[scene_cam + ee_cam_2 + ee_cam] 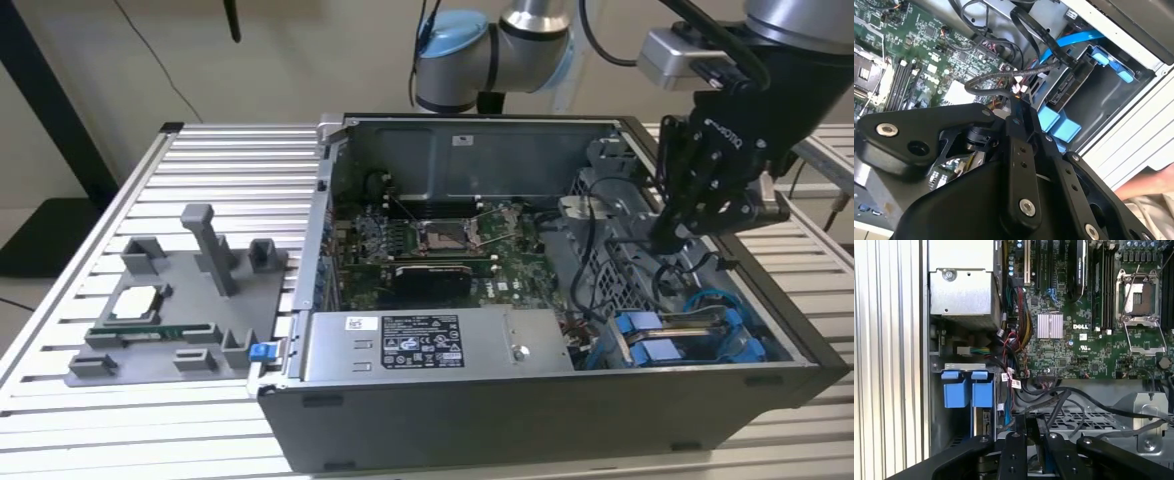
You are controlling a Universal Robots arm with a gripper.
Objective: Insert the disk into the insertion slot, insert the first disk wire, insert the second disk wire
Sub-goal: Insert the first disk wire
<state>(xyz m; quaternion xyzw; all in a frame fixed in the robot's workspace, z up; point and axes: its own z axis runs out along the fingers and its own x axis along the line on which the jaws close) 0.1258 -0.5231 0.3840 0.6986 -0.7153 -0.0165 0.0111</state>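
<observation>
Claw (671, 238) hangs inside the open computer case (534, 420), upper right of the exterior view; its fingers are together. Lower right, the disk (654, 350) sits in the insertion slot (1104, 100). A slatted metal table (200, 170) bears the case, with a beige wall (307, 60) behind.

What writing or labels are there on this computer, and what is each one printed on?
White sticker on the power-supply box: print too small to read.
Small sticker on the case's back wall: too small to read.
Motherboard: a white maker's mark and tiny part codes, not legible enough to quote.
White tags on the wires: blurred, unreadable.
</observation>
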